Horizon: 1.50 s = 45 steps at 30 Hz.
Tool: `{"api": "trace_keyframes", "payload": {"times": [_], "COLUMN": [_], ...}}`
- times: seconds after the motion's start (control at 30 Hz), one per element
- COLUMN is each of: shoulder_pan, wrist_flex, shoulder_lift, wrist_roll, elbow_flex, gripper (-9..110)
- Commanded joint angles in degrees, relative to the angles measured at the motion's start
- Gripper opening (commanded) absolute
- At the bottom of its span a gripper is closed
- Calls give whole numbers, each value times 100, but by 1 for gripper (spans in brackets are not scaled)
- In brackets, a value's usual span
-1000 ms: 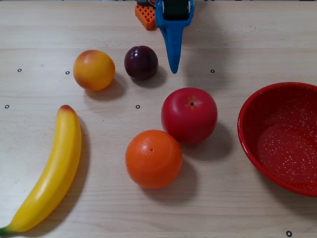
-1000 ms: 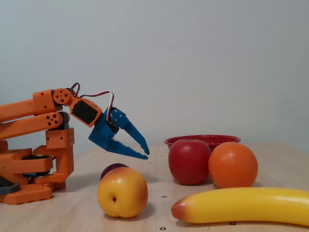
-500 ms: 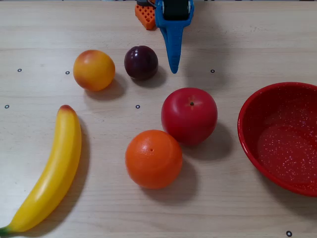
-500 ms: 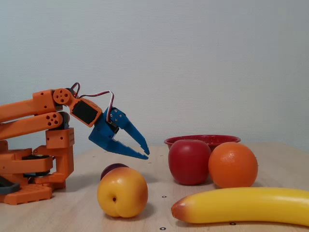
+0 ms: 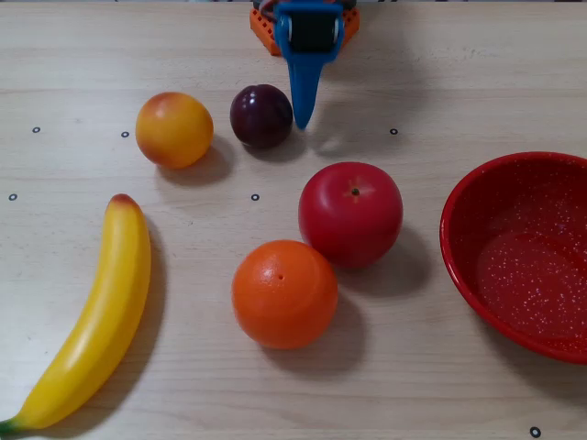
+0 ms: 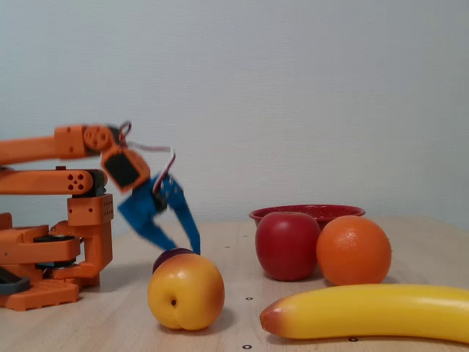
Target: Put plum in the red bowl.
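The plum (image 5: pixel 261 115) is small, dark purple and glossy, and rests on the table near the back. In the fixed view the plum (image 6: pixel 173 256) is mostly hidden behind the peach. My blue gripper (image 5: pixel 303 103) reaches down from the top edge, and its long fingertip (image 5: pixel 302 119) stands just right of the plum, close beside it. In the fixed view the gripper (image 6: pixel 179 244) is open and empty, with its jaws spread just above the plum. The red bowl (image 5: pixel 463 266) with white speckles sits at the right edge, and its rim (image 6: pixel 315 212) shows behind the apple.
A yellow-orange peach (image 5: pixel 174 129) lies left of the plum. A red apple (image 5: pixel 350 213) and an orange (image 5: pixel 284 293) sit between the plum and the bowl. A banana (image 5: pixel 92 316) lies at the lower left. The orange arm base (image 6: pixel 51 257) stands at the back.
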Motion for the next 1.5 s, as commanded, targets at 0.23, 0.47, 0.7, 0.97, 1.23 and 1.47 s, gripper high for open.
{"api": "trace_keyframes", "payload": {"times": [0.23, 0.47, 0.7, 0.97, 1.23, 1.47], "shoulder_pan": [202, 677, 1345, 1978, 2408, 2654], "wrist_flex": [765, 1951, 3059, 3164, 3234, 3560], "shoulder_lift": [-1011, -1951, -3085, -3964, -4245, -4518], "wrist_roll": [-686, -1828, -2215, -2848, -3489, -4052], "elbow_flex": [-2742, -4228, -5194, -5168, -4737, -4465], "gripper": [0, 0, 0, 3, 15, 28]}}
